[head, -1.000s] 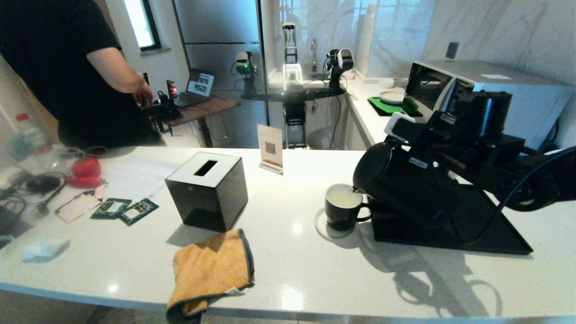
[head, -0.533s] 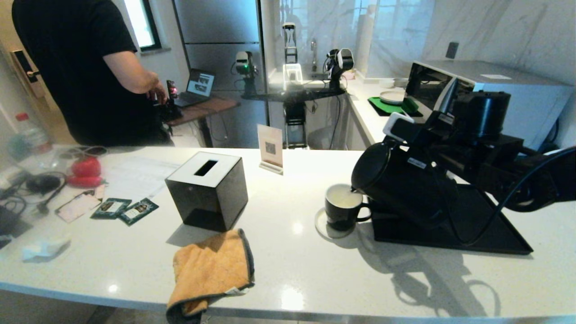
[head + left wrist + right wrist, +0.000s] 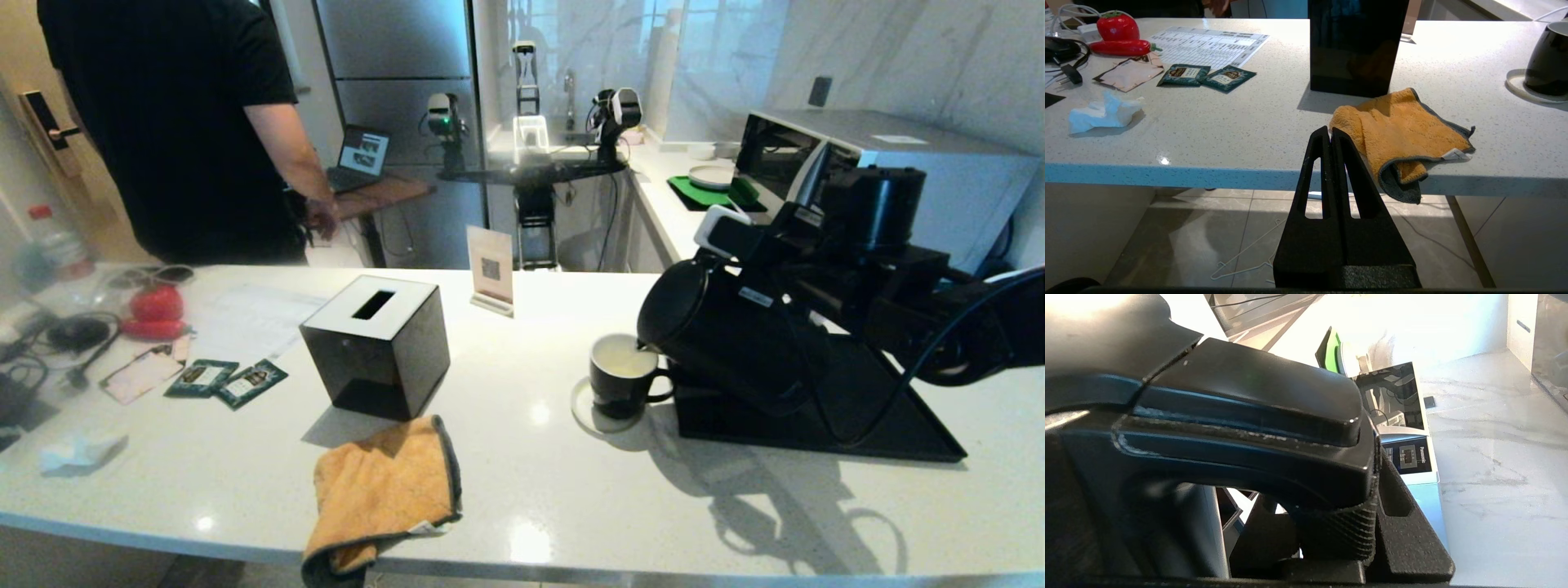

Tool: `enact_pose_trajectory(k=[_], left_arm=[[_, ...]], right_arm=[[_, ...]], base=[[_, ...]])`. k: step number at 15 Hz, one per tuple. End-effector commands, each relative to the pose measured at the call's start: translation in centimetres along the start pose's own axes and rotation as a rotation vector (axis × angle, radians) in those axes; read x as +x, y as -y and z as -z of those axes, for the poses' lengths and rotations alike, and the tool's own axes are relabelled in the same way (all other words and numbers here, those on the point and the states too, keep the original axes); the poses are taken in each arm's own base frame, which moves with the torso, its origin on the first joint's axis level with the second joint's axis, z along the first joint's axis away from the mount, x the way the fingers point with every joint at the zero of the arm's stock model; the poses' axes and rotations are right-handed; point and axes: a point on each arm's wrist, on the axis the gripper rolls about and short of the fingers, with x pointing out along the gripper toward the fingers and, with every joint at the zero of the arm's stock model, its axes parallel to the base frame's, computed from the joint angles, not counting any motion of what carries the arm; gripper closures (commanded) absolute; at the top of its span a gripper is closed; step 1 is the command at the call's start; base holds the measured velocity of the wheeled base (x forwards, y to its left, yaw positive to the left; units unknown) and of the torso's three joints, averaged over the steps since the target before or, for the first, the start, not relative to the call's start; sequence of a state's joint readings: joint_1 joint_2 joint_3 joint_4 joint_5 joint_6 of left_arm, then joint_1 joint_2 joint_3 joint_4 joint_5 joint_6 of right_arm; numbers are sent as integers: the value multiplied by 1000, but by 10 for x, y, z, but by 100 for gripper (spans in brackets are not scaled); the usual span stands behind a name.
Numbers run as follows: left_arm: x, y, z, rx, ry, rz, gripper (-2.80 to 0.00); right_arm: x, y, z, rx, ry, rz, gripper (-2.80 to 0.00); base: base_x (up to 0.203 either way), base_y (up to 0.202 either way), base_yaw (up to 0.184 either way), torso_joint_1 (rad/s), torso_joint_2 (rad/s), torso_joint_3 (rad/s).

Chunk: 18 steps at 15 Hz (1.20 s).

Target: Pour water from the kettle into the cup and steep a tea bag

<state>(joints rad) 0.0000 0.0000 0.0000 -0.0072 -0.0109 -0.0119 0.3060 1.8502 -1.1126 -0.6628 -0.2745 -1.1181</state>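
Note:
The black kettle (image 3: 727, 335) is tilted to the left, its spout over the cup (image 3: 624, 376). My right gripper (image 3: 788, 245) is shut on the kettle's looped handle (image 3: 1249, 428), and the wrist view shows the fingers (image 3: 1404, 522) clamped round it. The small black cup, white inside with pale liquid in it, stands on a white coaster (image 3: 1515, 79) beside the black tray (image 3: 857, 416). My left gripper (image 3: 1331, 132) is shut and empty, raised in front of the counter's front edge. I see no grey-green tea bag.
A black tissue box (image 3: 375, 343) stands mid-counter, and an orange cloth (image 3: 380, 486) hangs over the front edge. Two dark green packets (image 3: 224, 380), a pale sachet (image 3: 143, 371) and cables lie at the left. A person (image 3: 180, 122) stands behind the counter. A microwave (image 3: 898, 163) is at the back right.
The kettle has edged a little further toward the cup while staying tilted over it. The person behind the counter has stepped right and lowered an arm. My left gripper shows no change.

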Motion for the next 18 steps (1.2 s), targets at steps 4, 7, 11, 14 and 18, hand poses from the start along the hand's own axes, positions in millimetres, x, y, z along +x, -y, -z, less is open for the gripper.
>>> enact_pose_trajectory(k=[4,7,11,14,18], left_arm=[[0,0,0,0,-1,0,0],[0,0,0,0,-1,0,0],[0,0,0,0,-1,0,0],[0,0,0,0,-1,0,0],[0,0,0,0,-1,0,0]], right_arm=[[-1,0,0,-8,2,0,0],[-1,-1,0,-9,8,-7,0],[-2,-2,1,-10,8,-11,0],[-3,-3,1,-8,8,-11,0],[-4,-1,1,2,11,-3,0]], base=[[0,0,0,0,0,0],[0,0,0,0,0,0],[0,0,0,0,0,0],[0,0,0,0,0,0],[0,0,0,0,0,0]])
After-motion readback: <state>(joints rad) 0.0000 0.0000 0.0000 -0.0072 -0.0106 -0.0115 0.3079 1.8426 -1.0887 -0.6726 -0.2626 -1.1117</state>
